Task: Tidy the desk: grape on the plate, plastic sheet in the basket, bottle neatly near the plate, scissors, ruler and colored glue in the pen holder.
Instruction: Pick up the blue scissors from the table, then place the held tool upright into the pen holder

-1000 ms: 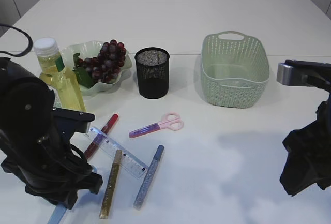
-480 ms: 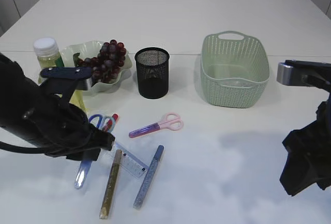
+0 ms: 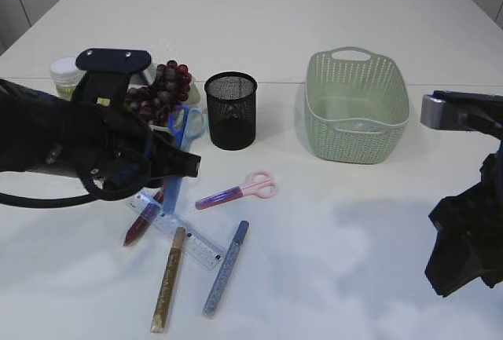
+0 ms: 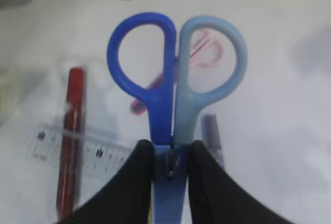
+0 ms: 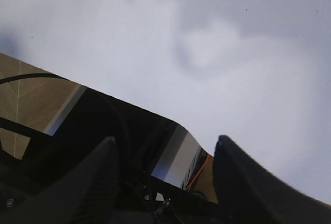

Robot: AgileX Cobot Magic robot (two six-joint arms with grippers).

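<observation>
Your left gripper (image 4: pixel 170 164) has its fingers (image 4: pixel 139 182) clamped on the blue scissors (image 4: pixel 173 87), pinching them right at the pivot, handles pointing away from the wrist. The right gripper (image 5: pixel 163 169) has its fingers (image 5: pixel 240 182) spread apart with nothing between them, just hanging by the table edge, well apart from everything.

Closest to you on the table (image 3: pixel 330 261) you've got the gold glue pen (image 3: pixel 168 279) and the blue glue pen (image 3: pixel 225 268) lying side by side, angled a bit. The clear ruler (image 3: pixel 189 239) lies just behind them, its end close to the blue one from what you can see. The red glue pen (image 3: pixel 141 222) lies across the ruler's far end.

A bit further back are the small pink scissors (image 3: pixel 237 191), flat on the table, out in the open. Your left arm holds the blue scissors up above the red pen, loops pointing toward the pen holder (image 3: pixel 231 110).

Behind that, the pen holder stands upright just beside the plate (image 3: pixel 191 95), and the grapes (image 3: pixel 165 89) are on the plate. The bottle (image 3: pixel 64 73) sits left of the plate, mostly hidden behind your arm. The green basket (image 3: pixel 357 108) is off to the right, well apart from the holder; can't spot the plastic sheet.
</observation>
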